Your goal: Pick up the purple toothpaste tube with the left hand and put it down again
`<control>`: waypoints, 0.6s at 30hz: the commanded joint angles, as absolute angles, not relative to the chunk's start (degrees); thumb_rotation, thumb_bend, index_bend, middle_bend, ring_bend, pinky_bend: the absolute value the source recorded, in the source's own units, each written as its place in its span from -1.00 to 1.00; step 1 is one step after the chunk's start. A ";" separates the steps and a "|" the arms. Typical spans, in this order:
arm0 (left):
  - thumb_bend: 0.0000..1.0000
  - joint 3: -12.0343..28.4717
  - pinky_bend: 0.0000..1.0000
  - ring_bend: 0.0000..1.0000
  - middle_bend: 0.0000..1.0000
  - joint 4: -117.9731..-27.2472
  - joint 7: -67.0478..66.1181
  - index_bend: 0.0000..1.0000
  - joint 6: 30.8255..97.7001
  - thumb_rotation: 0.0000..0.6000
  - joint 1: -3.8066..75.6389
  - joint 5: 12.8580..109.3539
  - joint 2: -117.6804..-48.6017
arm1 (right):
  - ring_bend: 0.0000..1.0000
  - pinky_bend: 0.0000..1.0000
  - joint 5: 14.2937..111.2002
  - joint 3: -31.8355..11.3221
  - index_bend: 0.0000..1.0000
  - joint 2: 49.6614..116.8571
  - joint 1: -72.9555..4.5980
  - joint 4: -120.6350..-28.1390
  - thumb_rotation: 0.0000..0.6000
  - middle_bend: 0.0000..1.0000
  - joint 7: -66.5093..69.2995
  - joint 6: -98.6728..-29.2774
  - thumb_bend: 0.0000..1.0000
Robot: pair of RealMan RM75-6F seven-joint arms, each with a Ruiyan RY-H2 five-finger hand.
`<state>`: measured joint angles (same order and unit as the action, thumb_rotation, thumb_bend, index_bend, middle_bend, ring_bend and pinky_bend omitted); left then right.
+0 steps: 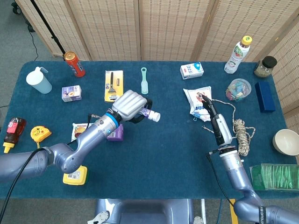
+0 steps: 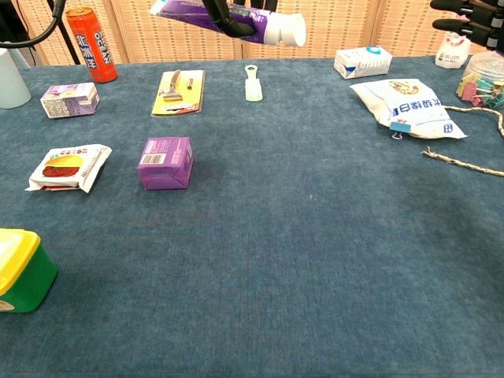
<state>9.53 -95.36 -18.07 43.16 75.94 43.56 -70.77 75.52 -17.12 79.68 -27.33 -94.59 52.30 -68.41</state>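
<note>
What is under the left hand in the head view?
The left hand grips the purple toothpaste tube; only its white-capped end shows. A small purple box lies partly covered beneath the wrist.

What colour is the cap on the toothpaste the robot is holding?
White. The cap on the purple toothpaste tube shows best in the chest view.

Head view high, looking down, chest view low, table-level

Left hand (image 1: 129, 105): silver-grey shell over the back, black fingers showing beneath, joining a blue-ringed wrist cuff on a glossy blue-grey arm, with a thin black cable running alongside. Right hand (image 1: 218, 126): black fingers, silver back plate, matching arm and cable.
</note>
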 commanded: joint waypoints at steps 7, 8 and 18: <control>0.01 10.52 0.13 -0.02 0.04 -97.42 -23.98 0.00 48.43 1.00 77.84 38.79 -73.79 | -1.00 -1.00 73.01 -19.76 -1.00 81.91 -27.01 -94.85 -0.98 -1.00 53.06 -69.66 -1.00; 0.01 10.70 0.13 -0.02 0.05 -97.64 -24.76 0.00 49.15 1.00 78.10 38.19 -74.20 | -1.00 -1.00 72.69 -20.10 -1.00 82.06 -27.06 -94.81 -0.98 -1.00 52.87 -69.69 -1.00; 0.01 13.00 0.14 0.00 0.07 -99.36 -30.89 0.00 56.68 1.00 79.81 33.55 -79.24 | -1.00 -1.00 69.60 -21.97 -1.00 82.69 -27.12 -96.62 -0.99 -1.00 52.90 -68.02 -1.00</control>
